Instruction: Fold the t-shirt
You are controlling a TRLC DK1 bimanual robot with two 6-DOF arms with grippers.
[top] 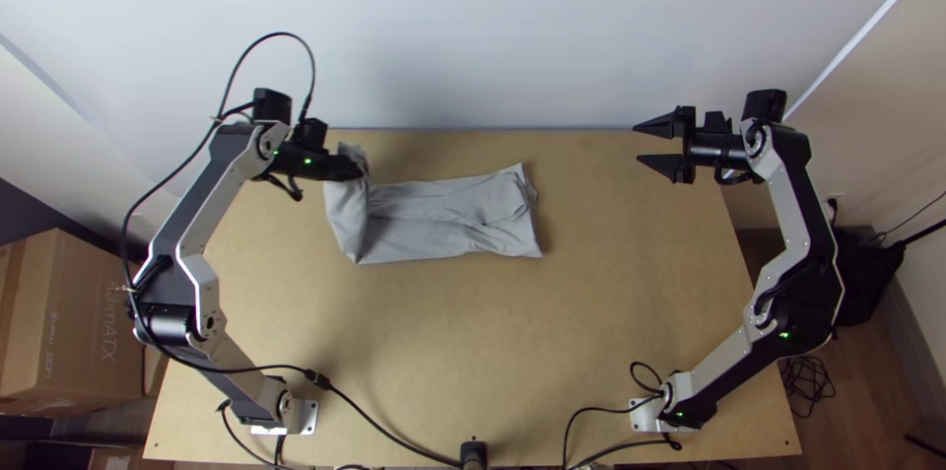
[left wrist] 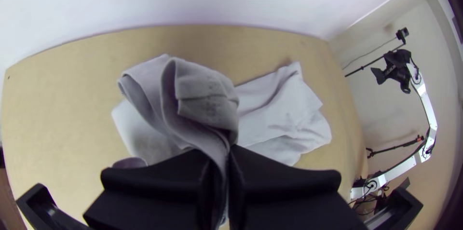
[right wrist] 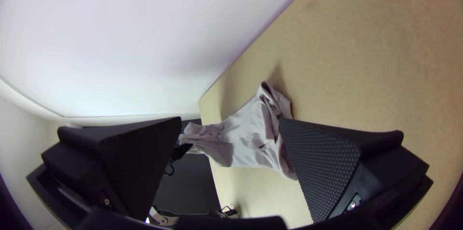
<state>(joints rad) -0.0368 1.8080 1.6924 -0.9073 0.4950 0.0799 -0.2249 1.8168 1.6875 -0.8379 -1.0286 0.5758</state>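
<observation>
In the top view the grey t-shirt (top: 443, 219) lies as a long folded strip across the table's upper middle, its left end lifted. There my left gripper (top: 353, 169) is shut on that raised end. The left wrist view has the left gripper (left wrist: 224, 162) with cloth pinched between its fingers and a bunched fold of the t-shirt (left wrist: 205, 97) rising above them. My right gripper (top: 652, 143) stands open, well right of the cloth. In the right wrist view the right gripper (right wrist: 231, 124) has its fingers wide apart, with the t-shirt (right wrist: 246, 133) lying beyond them.
Bare wooden table (top: 424, 362) lies in front of the cloth, and more to its right. A pale wall (top: 512, 36) rises behind the table's far edge. Black cables (top: 379, 426) run along the near edge. A cardboard box (top: 79, 322) stands left of the table.
</observation>
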